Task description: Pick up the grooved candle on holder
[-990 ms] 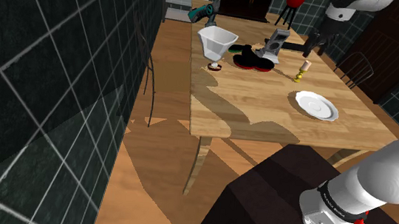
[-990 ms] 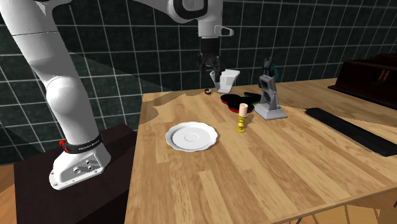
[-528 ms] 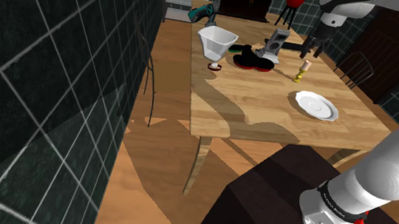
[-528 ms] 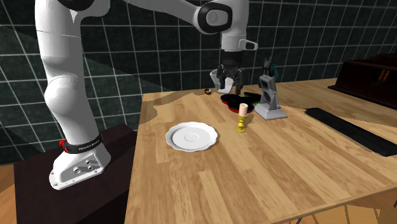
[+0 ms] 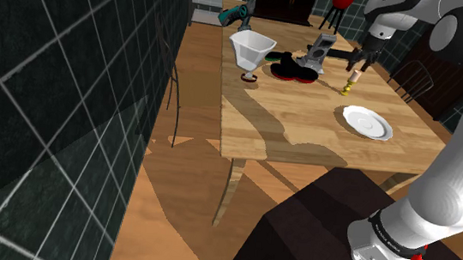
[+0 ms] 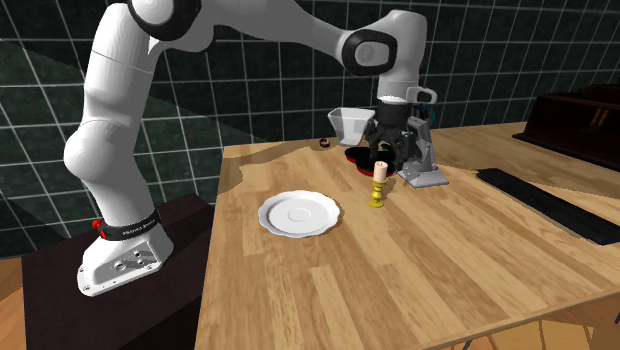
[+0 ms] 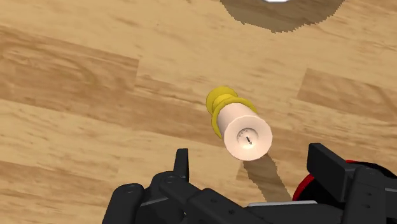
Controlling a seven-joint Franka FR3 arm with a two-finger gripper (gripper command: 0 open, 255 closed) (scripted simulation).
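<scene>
1. Candle point(image 6: 380, 172), cream-coloured with a tiny wick mark on its flat top, stands upright in a yellow holder point(image 6: 377, 198) on the wooden table point(image 6: 417, 278).
2. In the second exterior view it is to the right of a white plate point(image 6: 299, 214) and apart from it. It stands just in front of a black, red and green flat object point(image 6: 370, 159) and a grey stand-like item point(image 6: 424, 151).
3. In the shoulder view the candle point(image 5: 352, 78) lies between the plate point(image 5: 367, 122), which is nearer the camera, and the grey item point(image 5: 318, 53).
4. The gripper point(image 6: 388, 151) hangs directly above the candle, pointing down, close to its top but not touching it.
5. In the wrist view the two black fingers point(image 7: 182, 164) stand wide apart, gripping nothing. The candle top point(image 7: 248, 135) sits between them and beyond their tips, with the holder point(image 7: 221, 100) showing past it.
6. Farther out on the table are a white square bowl point(image 5: 252, 47) and a teal hair dryer point(image 5: 235, 14) toward the far end.
7. A long black flat item point(image 6: 556, 204) lies across the tabletop at the second exterior view's right, near a dark cabinet point(image 6: 581, 119).
8. The arm's white base sits on the dark box stand point(image 5: 315, 235) beside the table, and dark tiled walls surround the scene.
</scene>
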